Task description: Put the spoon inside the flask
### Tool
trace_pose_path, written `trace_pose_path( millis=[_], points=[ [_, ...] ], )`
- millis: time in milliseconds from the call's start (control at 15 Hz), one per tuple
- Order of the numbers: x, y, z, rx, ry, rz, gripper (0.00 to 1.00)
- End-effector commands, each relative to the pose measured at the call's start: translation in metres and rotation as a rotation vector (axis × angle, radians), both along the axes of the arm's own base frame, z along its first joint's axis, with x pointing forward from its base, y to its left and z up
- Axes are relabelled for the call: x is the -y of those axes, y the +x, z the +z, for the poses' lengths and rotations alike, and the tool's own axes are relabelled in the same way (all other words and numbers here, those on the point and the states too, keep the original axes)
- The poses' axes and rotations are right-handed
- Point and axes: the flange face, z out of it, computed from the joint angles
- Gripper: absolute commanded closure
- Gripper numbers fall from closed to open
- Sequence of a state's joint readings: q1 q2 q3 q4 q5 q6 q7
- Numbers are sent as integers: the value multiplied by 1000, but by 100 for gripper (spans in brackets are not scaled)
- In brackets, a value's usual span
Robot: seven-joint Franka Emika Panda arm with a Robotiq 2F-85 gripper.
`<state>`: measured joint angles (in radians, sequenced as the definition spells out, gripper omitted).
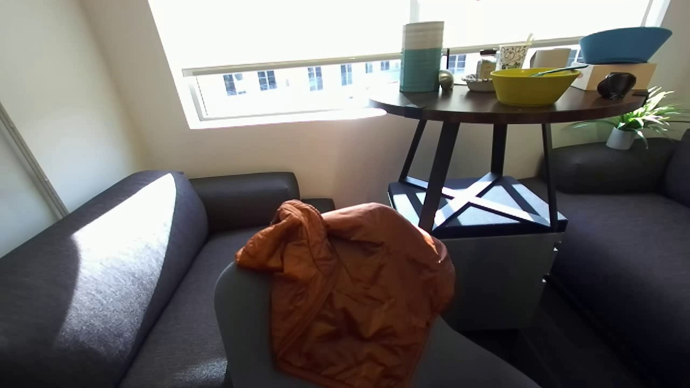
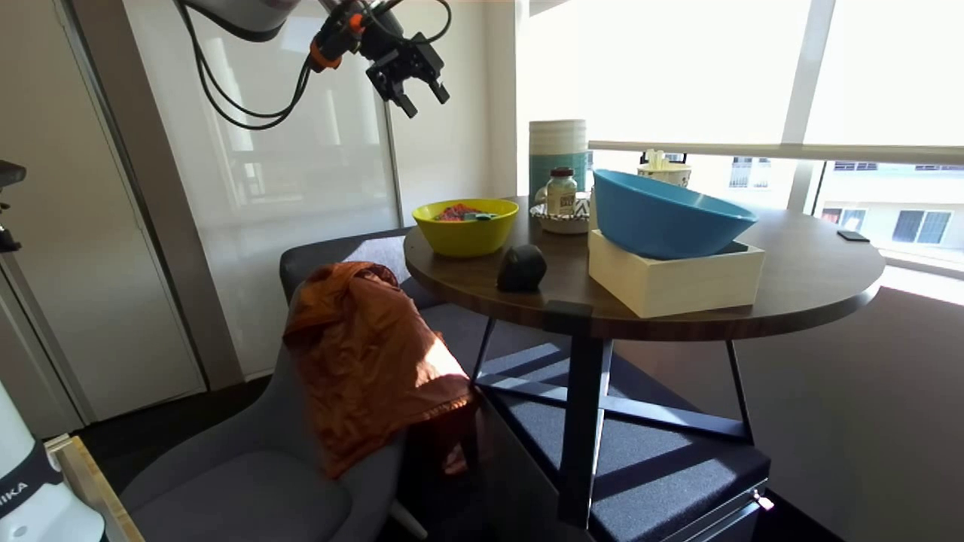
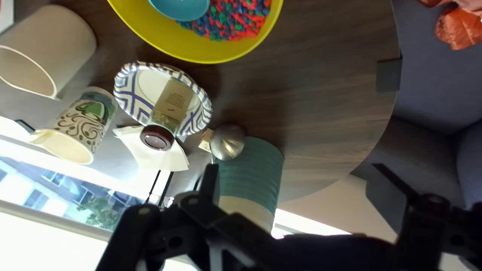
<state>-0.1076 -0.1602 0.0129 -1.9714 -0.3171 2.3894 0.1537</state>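
As we judge it, we're on step 1, reach & grasp, w/ no pick made yet. Our black two-finger gripper (image 2: 425,100) hangs in mid-air, fingers spread far apart w/ nothing btw them; the wrist view agrees: wide gap, no obj. held.

The light-blue, round-ended spoon (image 3: 180,9) lies in the wide, round yellow bowl (image 1: 531,89) w/ small red, green & blue bits (image 3: 237,19), near the edge of the round dark-brown wooden surface (image 3: 320,101) closest to the grey chair (image 2: 233,482). The wrist view cuts it off at the top, so we get only part of it; in an exterior view it's a thin slanted strip at the bowl's rim. The tall, straight-sided teal-&-cream flask (image 1: 422,56) stands upright near the edge by the window (image 1: 285,97), well apart from the bowl. We can't see into its mouth, so no word on what's inside. A rounded shiny silver item (image 3: 227,142) sits right by it; touching or not, we can't tell.

Next move, prob.: shift over the bowl, line the fingers up across the spoon's narrow part, come down w/o digging into the bits or knocking the rim, then close. After that we'd need a high lift, since the flask is much taller than the bowl, & the spoon tipped end-down over the mouth before letting go.
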Motion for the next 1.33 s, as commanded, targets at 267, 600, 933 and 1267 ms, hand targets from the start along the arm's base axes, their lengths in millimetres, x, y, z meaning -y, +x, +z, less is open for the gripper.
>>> trace_pose_path(
  millis=[267, 600, 933, 1267],
  points=[
    [28, 110, -45, -30, 36, 87, 0],
    [44, 124, -65, -51, 54, 60, 0],
    [45, 142, -79, -94, 43, 46, 0],
    [80, 160, -114, -144, 21, -2, 0]
  ],
)
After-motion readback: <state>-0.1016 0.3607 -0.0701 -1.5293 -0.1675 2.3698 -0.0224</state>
